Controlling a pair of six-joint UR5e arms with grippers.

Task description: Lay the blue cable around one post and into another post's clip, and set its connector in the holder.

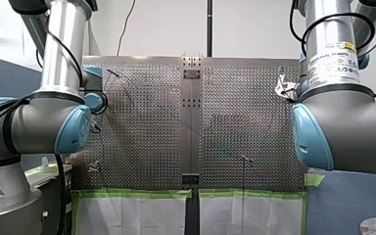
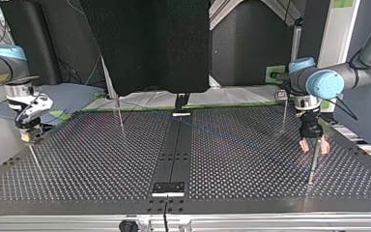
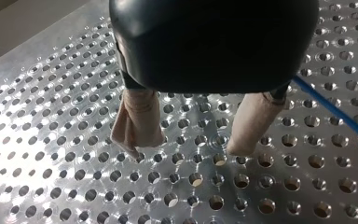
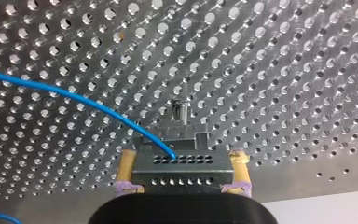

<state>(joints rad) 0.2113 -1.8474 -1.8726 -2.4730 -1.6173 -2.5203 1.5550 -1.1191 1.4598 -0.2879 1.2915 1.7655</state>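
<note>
Blue and thin, the cable [image 4: 74, 95] sweeps in a smooth arc over the perforated metal table [image 4: 284, 70] in the right wrist view. It ends in the connector [image 4: 182, 179], a small grey metal block with two rows of little holes on its face, and goes into one hole of the upper row. My right gripper [image 4: 182, 161] is clamped on that block, its yellow pads [image 4: 127, 163] pressed against both sides. A short metal post [image 4: 182, 111] stands just ahead of the connector; I cannot tell whether the block touches the table. In the top view this gripper sits near the table's left edge. My left gripper [image 3: 186, 149] hangs over bare table at the top view's right, its beige-wrapped fingers [image 3: 140, 116] spread apart with nothing between them. A straight stretch of the cable runs beside one finger, apart from it, and a thin post [image 2: 311, 166] stands just beside that gripper in the top view
</note>
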